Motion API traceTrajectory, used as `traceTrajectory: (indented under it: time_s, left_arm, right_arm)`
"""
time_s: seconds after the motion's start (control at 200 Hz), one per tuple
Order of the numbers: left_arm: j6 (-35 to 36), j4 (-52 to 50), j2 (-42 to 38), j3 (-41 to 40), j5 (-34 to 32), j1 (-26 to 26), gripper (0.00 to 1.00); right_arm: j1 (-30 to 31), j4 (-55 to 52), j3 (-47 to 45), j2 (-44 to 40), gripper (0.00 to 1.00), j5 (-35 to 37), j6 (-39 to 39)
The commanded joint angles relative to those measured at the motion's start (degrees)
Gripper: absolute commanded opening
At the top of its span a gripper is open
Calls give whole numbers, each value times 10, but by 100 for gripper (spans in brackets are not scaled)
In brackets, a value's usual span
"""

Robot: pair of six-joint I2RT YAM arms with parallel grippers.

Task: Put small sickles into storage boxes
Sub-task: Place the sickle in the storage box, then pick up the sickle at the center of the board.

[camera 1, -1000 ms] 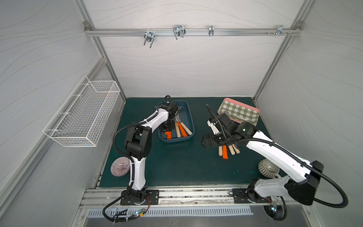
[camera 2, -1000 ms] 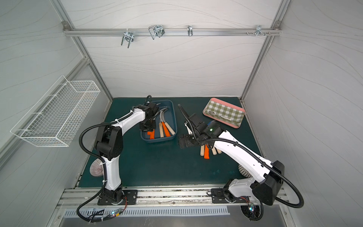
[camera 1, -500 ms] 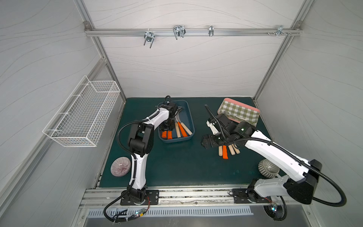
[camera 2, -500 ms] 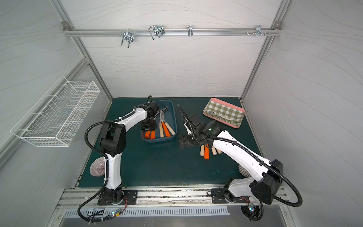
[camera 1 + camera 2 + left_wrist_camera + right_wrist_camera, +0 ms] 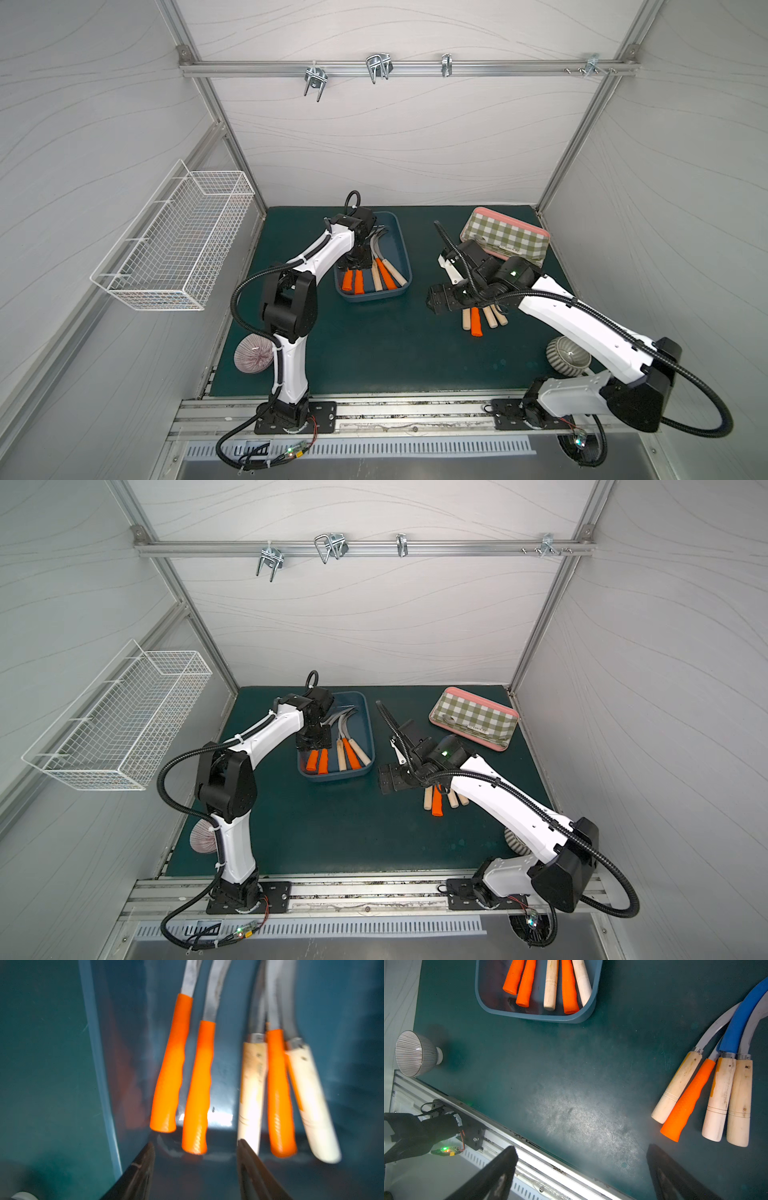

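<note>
Black left hand (image 5: pixel 195 1145), jaws parted and grasping nothing, hangs over the handle ends of five small sickles (image 5: pixel 199 1084). They lie side by side inside the blue storage box (image 5: pixel 374 296) (three orange handles, two pale wood). Right hand (image 5: pixel 581 1148), spread wide and empty, hovers above the green counter (image 5: pixel 374 353). In a top view, four more sickles (image 5: pixel 482 322) lie loose at its 4 o'clock. The box sits at 11 o'clock of the counter's centre.

glossy plastic tub (image 5: pixel 537 1017); pale matt wood handles (image 5: pixel 738 1105)
</note>
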Motion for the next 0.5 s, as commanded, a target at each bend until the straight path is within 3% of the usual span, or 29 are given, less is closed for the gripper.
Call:
traceTrajectory:
  time_s: [0.0,0.495]
  left_arm:
    - [-13,-12,-45,-10,11,-20,66]
    - [-24,37,-204,-159,88,-83,94]
  right_arm:
    - [-13,-21,-11,-14,99,4,8]
    - [-65,-68,-50,-20,99,38,35]
